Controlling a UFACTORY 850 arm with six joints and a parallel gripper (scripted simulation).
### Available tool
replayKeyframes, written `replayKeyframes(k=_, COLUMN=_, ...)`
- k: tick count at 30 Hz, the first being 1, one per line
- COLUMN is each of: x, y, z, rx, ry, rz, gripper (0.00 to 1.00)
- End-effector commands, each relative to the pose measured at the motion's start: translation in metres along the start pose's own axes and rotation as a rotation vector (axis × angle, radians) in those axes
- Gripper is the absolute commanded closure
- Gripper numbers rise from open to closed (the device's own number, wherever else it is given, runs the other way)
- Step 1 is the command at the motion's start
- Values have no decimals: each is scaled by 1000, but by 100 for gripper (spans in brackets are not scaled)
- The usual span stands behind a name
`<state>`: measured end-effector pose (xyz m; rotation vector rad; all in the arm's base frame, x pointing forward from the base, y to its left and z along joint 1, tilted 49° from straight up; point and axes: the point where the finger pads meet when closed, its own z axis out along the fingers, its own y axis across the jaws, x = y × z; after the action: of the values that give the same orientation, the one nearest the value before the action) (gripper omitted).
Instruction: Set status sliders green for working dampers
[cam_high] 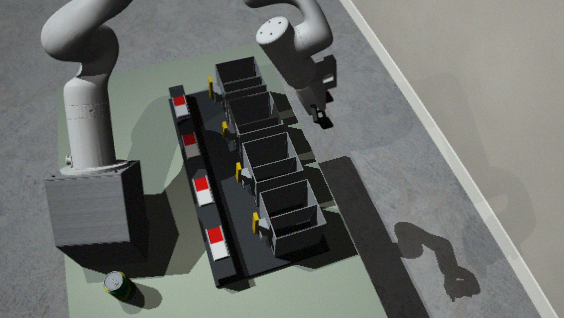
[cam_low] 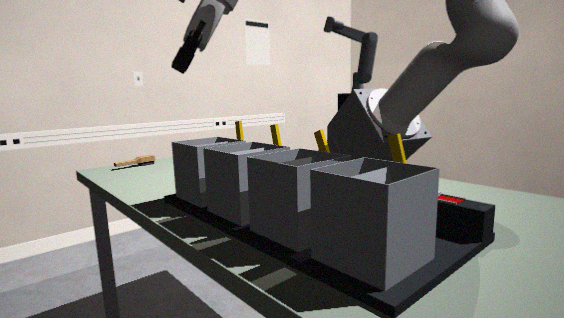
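Several grey box dampers stand in a row on a black base (cam_high: 235,185), from the far one (cam_high: 240,76) to the near one (cam_high: 292,220). Each has a yellow handle on its slider side, such as the near handle (cam_high: 257,222). In front of each lies a status slider showing red, from the far slider (cam_high: 179,102) to the near one (cam_high: 216,239). My gripper (cam_high: 322,119) is open and empty, high in the air beyond the far dampers; it also shows in the exterior view (cam_low: 184,59). The row of dampers (cam_low: 305,205) hides most sliders there.
The arm's grey base block (cam_high: 95,205) stands beside the sliders. A green can (cam_high: 119,286) stands near the table's corner. A wooden-handled brush (cam_low: 134,161) lies at the far end of the green table. A dark shadow (cam_high: 370,225) lies on the floor beside the table.
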<state>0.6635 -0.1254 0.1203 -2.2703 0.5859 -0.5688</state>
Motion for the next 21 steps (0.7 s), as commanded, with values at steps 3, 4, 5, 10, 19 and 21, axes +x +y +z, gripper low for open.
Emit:
replayKeyframes(k=3, x=1, y=0, z=-1, rx=0, ry=2, rz=-1, gripper=0)
replayKeyframes(k=4, x=1, y=0, z=-1, rx=0, ry=2, rz=-1, gripper=0)
replayKeyframes(k=5, x=1, y=0, z=-1, rx=0, ry=2, rz=-1, gripper=0)
replayKeyframes(k=10, x=1, y=0, z=-1, rx=0, ry=2, rz=-1, gripper=0)
replayKeyframes(k=19, x=1, y=2, z=0, rx=1, ry=-4, rz=-7, gripper=0)
replayKeyframes(k=21, x=-3, y=15, z=5, rx=7, ry=-42, rz=-42, gripper=0)
